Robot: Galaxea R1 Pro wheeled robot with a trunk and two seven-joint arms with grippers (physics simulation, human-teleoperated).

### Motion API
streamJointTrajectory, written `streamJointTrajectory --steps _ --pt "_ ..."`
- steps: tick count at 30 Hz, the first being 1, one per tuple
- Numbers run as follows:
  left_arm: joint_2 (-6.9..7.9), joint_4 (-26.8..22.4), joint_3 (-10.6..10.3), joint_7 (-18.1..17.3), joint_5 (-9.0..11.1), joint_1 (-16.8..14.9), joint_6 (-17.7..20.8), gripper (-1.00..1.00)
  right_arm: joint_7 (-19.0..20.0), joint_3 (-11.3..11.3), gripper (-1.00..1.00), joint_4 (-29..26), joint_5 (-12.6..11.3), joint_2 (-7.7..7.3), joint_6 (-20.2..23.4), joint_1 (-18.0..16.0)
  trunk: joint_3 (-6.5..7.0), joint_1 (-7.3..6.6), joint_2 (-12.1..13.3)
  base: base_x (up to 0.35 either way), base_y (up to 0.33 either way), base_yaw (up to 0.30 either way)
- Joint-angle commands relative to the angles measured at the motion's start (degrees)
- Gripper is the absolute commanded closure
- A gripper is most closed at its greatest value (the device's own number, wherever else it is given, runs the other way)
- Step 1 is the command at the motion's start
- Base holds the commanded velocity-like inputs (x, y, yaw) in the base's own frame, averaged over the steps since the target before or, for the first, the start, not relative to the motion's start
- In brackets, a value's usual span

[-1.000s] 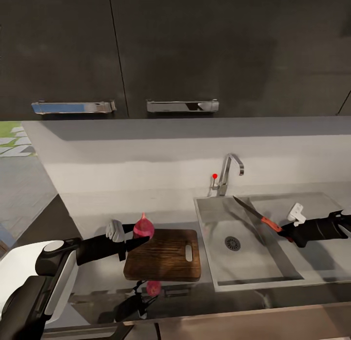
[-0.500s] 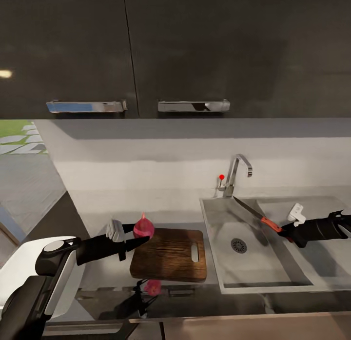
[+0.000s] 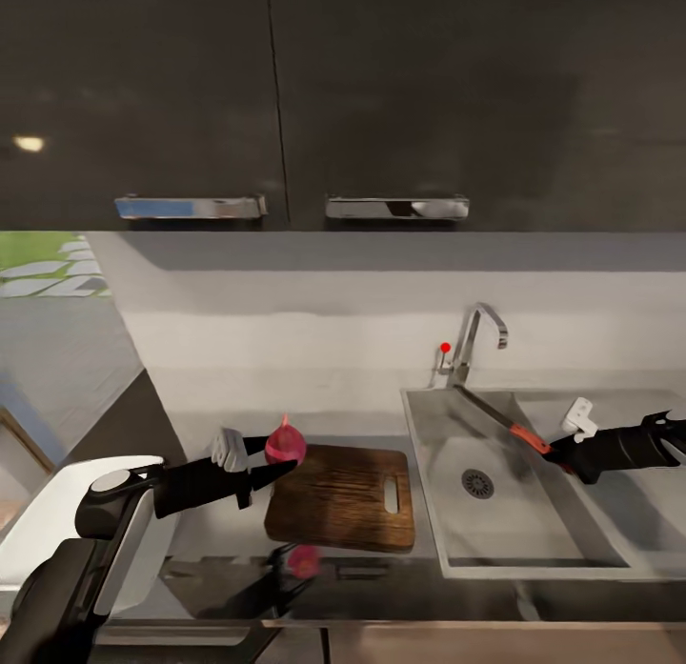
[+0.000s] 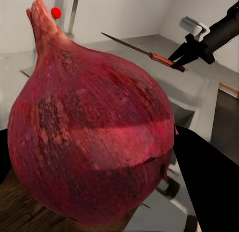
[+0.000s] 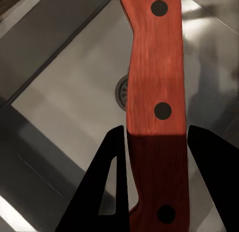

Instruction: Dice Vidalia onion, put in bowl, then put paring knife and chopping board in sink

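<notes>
A dark red Vidalia onion hangs just above the left end of the brown chopping board, with my left gripper shut on it. The board lies on the grey countertop left of the steel sink. Over the basin, my right gripper is shut on the red-orange handle of the paring knife; its grey blade points toward the tap. The drain lies below the knife. The bowl is at the left, partly hidden behind my left arm.
Dark wall cabinets with chrome handles hang above the pale backsplash. The flat drainboard runs along the sink's far right. The counter's left end drops to a lower floor area.
The whole head view has shifted, so board, sink and tap sit further right in the picture. Both arms keep their holds and poses.
</notes>
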Motion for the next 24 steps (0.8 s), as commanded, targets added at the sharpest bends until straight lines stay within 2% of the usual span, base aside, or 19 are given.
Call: streamJointTrajectory --steps 1,12,15,16,19,24 --pt "0.02 -0.01 0.01 -0.10 0.26 -0.05 0.49 1.00 -0.10 0.20 1.00 -0.02 -0.43 -0.06 0.35 -0.13 -0.13 0.04 -0.14 0.000 0.000 0.203" --pt "0.11 -0.01 0.01 -0.11 0.26 -0.01 0.49 1.00 -0.04 0.10 1.00 -0.02 -0.43 -0.06 0.35 -0.13 -0.13 0.04 -0.14 0.000 0.000 0.043" --pt "-0.47 -0.01 0.01 -0.07 0.26 -0.05 0.49 1.00 -0.03 0.04 1.00 -0.02 -0.43 -0.06 0.35 -0.13 -0.13 0.04 -0.14 0.000 0.006 0.000" --pt "-1.04 -0.01 0.01 -0.03 0.28 -0.03 0.49 1.00 -0.03 -0.02 1.00 -0.02 -0.43 -0.06 0.35 -0.12 -0.13 0.04 -0.14 0.000 0.283 0.000" --pt "-1.10 -0.01 0.01 -0.02 0.26 -0.05 0.47 1.00 -0.03 -0.09 1.00 -0.02 -0.43 -0.06 0.35 -0.13 -0.13 0.04 -0.14 0.000 0.241 0.000" --pt "-1.12 0.06 0.01 -0.06 0.26 -0.03 0.43 1.00 -0.03 -0.19 1.00 -0.02 -0.43 -0.06 0.35 -0.13 -0.13 0.04 -0.14 0.000 0.040 0.000"
